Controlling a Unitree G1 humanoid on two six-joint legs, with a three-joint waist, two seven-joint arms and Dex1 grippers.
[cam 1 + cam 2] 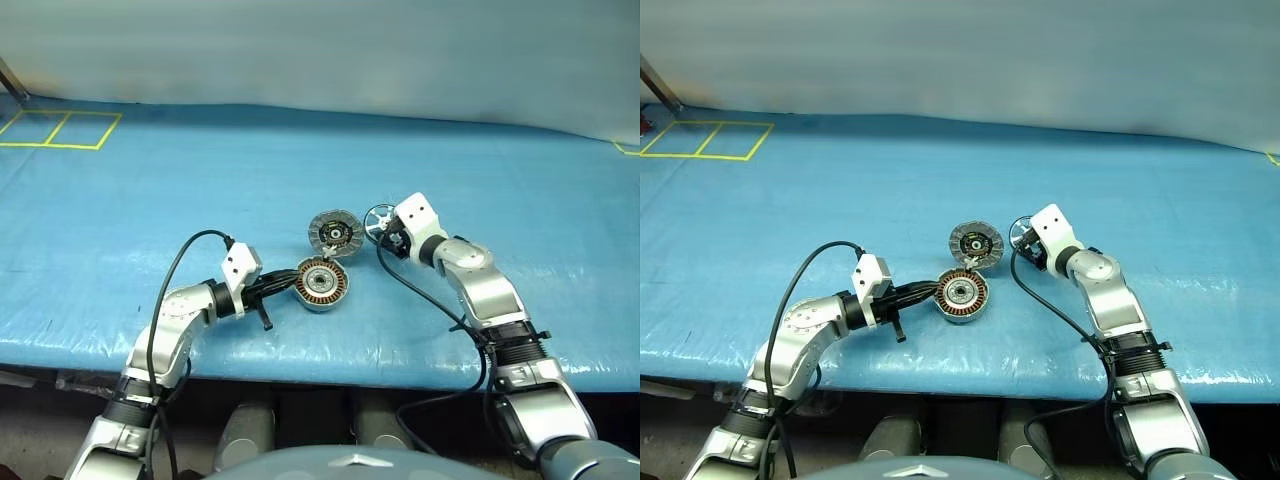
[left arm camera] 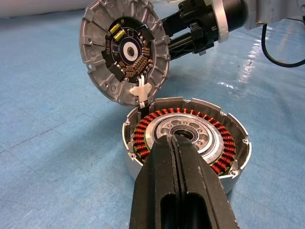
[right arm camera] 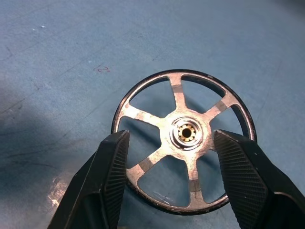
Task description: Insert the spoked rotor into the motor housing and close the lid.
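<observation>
Nothing of the task looks finished: the spoked rotor (image 3: 183,139) lies flat on the blue table cover (image 1: 150,200), off to the right of the other two parts and not in the motor housing (image 1: 322,283). The right gripper (image 3: 172,164) hovers low over that wheel with its two black fingers (image 3: 114,164) spread apart, one on either side of the hub, and I see no contact with the rim or spokes (the pads seem to hang just above it, though the view along the fingers cannot settle that). The left gripper (image 2: 175,143) has its fingers pressed together with nothing between them, and their joined tip lies on or just over the housing's left rim, apparently steadying it. The lid (image 2: 125,50) stands tilted beside the housing's far edge, its inner face with small components turned toward the housing and a pale tie or wire joining the two, so closing is still to come after the rotor goes in. Left to do, by my reckoning: grasp the rotor, carry it across, seat it, fold the lid down. The near part of the housing's copper windings is covered by the left fingers, and the rotor's near rim is partly masked by the right ones.
</observation>
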